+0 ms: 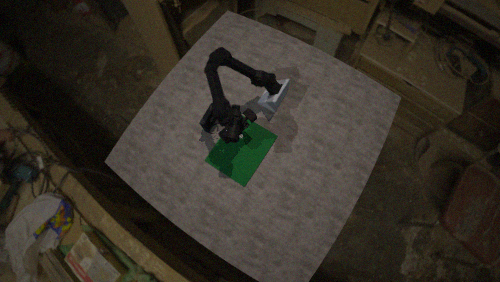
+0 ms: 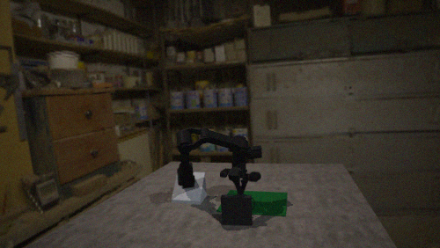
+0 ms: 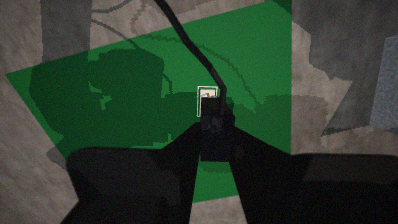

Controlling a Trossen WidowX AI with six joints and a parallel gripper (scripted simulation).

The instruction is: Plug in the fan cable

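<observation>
The gripper (image 2: 240, 190) (image 3: 216, 141) is shut on the cable's dark plug (image 3: 212, 120) over the green board (image 1: 257, 160) (image 2: 275, 208) (image 3: 255, 37). The white-rimmed fan header (image 3: 208, 93) shows just beyond the plug in the wrist view. The plug covers its near part and right side; its far end, left rim and a bit of gold pin show. The height of the plug over the header cannot be told. The black cable (image 3: 200, 54) runs up and left from the plug. The arm hides the header in the top view.
The black fan (image 2: 237, 210) stands upright beside the board; in the top view it is partly behind the arm. A pale wedge-shaped block (image 1: 272, 102) (image 2: 190, 193) (image 3: 385, 90) is at the arm's base. The grey table (image 1: 320, 150) (image 2: 326, 229) lies under everything.
</observation>
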